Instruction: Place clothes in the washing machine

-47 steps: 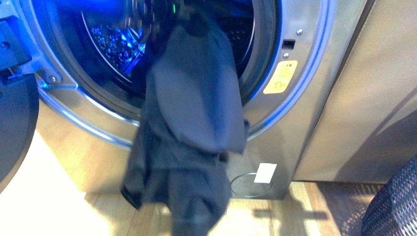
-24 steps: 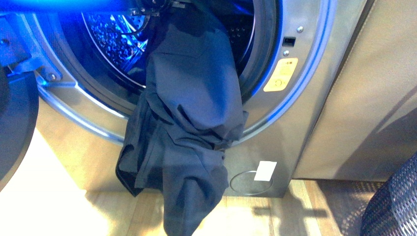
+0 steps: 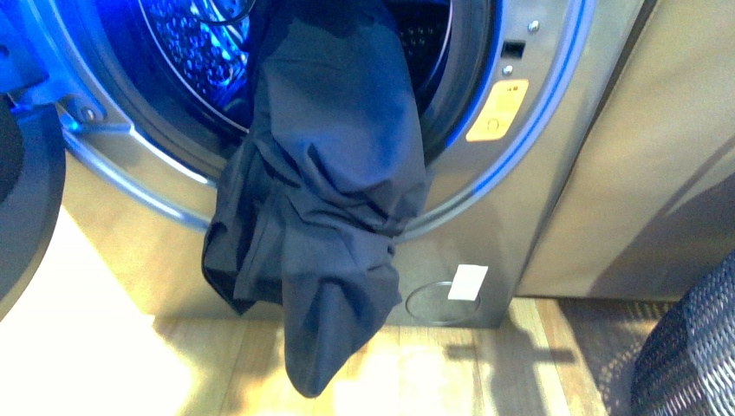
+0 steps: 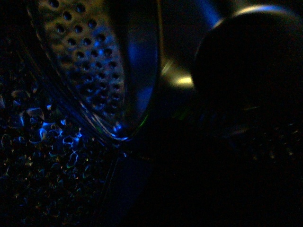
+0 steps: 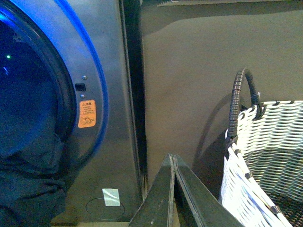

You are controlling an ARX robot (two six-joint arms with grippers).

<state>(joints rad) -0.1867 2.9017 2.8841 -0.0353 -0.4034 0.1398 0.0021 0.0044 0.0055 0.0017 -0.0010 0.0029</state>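
The clothes (image 3: pixel 329 173), a large dark navy garment, hang over the lower rim of the washing machine (image 3: pixel 520 199) porthole. Their top reaches into the blue-lit perforated drum (image 3: pixel 195 52) and their tail dangles toward the floor. My left gripper is above the top edge of the front view. The left wrist view is very dim: it shows only the drum wall (image 4: pixel 90 61) close by, and the fingers cannot be made out. My right gripper (image 5: pixel 172 158) is shut and empty, off to the right of the machine. The clothes (image 5: pixel 28 189) show at the edge of the right wrist view.
The open door (image 3: pixel 22 199) stands at the left. A beige-grey panel (image 3: pixel 641 156) adjoins the machine on the right, and a woven basket (image 5: pixel 270 156) sits on the wooden floor in front of it. A yellow sticker (image 3: pixel 497 110) marks the porthole's right side.
The clothes hang about as before. The left arm has left the top of the front view.
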